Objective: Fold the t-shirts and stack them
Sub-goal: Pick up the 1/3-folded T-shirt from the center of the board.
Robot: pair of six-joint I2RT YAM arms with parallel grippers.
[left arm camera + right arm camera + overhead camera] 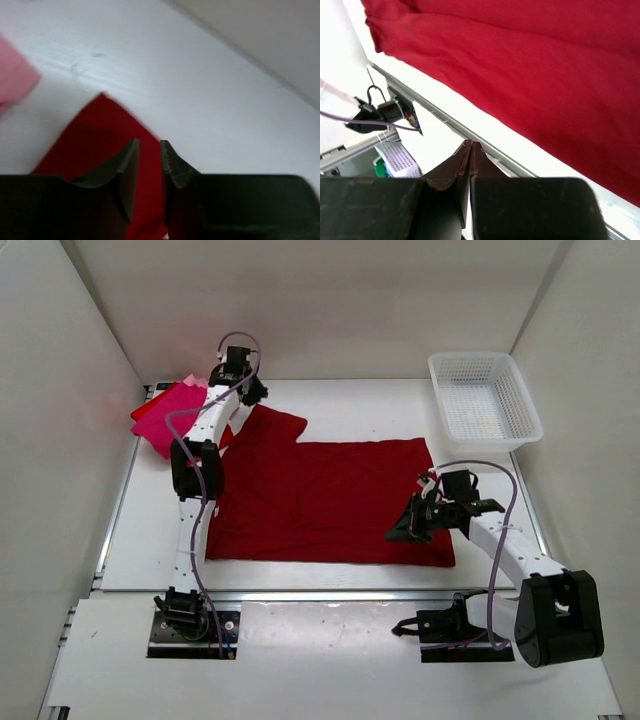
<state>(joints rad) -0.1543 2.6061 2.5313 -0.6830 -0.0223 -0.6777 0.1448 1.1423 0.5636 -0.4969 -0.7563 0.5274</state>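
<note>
Dark red cloth t-shirt (pixel 330 500) lies flat on the white tabletop (pixel 380 410), not folded yet. It looks like the last one. Pink and red cloth t-shirts (pixel 165 418) sit piled far left. Left hand (pixel 149 145) hangs slightly open, empty, over a sleeve (pixel 95 135); right hand (pixel 470 145) is clenched, empty.

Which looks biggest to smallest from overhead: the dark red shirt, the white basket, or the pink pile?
1. dark red shirt
2. white basket
3. pink pile, though the left arm hides part of it, so its rank is less sure.
</note>
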